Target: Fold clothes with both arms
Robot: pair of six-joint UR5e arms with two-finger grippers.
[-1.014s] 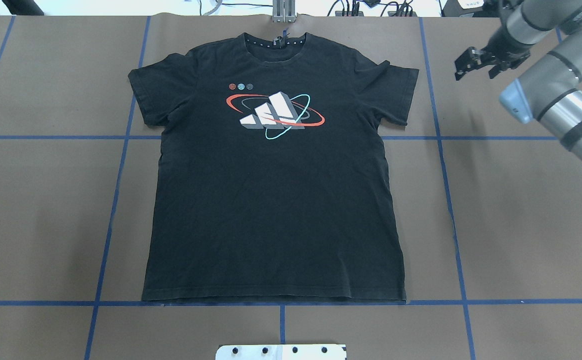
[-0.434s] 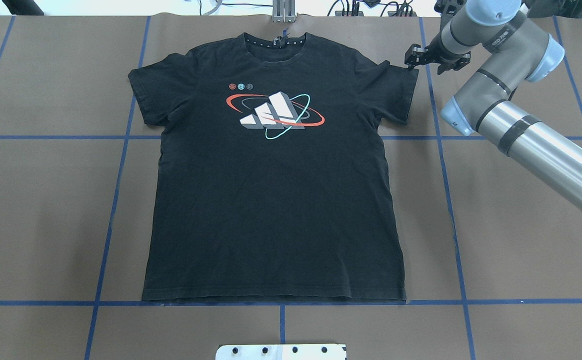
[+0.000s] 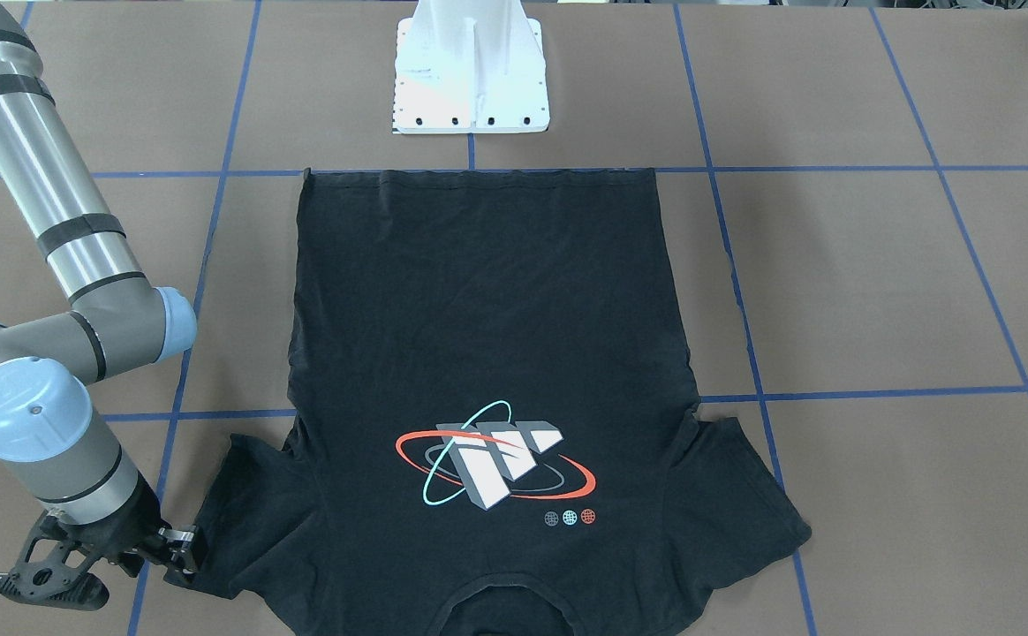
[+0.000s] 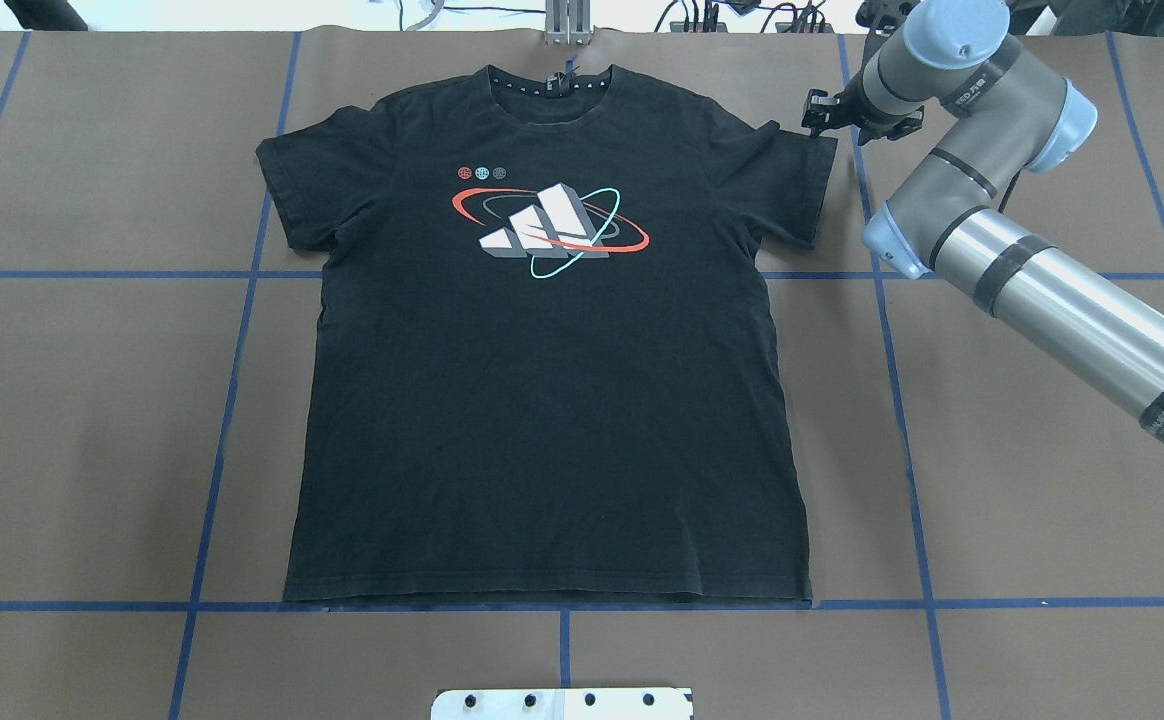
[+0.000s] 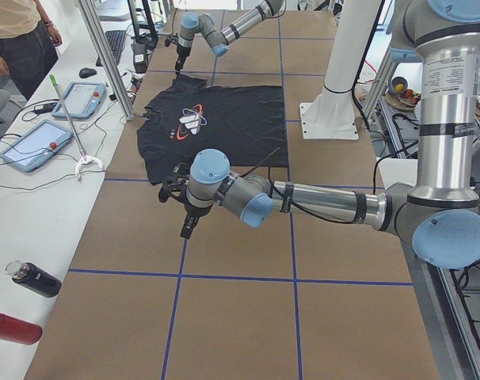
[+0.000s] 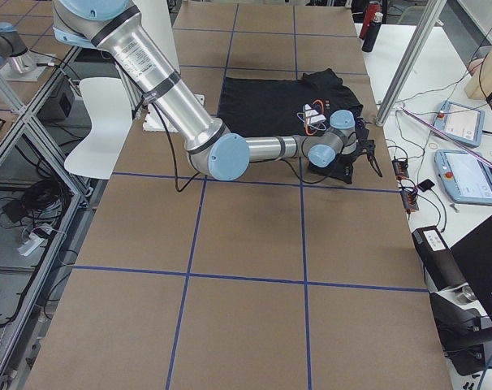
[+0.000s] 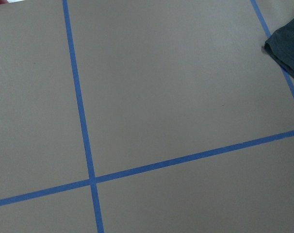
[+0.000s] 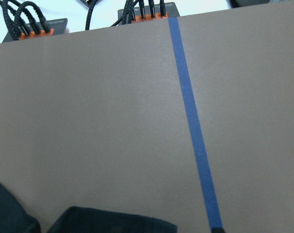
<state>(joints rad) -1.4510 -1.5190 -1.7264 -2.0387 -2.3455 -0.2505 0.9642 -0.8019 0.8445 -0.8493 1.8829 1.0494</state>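
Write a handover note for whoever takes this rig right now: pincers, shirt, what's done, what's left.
Right pincer: looks open, low at the outer corner of the sleeve on the robot's right. One finger is at the cloth edge, and no grip is visible.
Left pincer: above the bare table, off the shirt's opposite side. It is open.
T-shirt: flat, logo up, collar away from the robot, hem toward the white base.
Done: nothing folded.
Left: grasp the shirt and make every fold.
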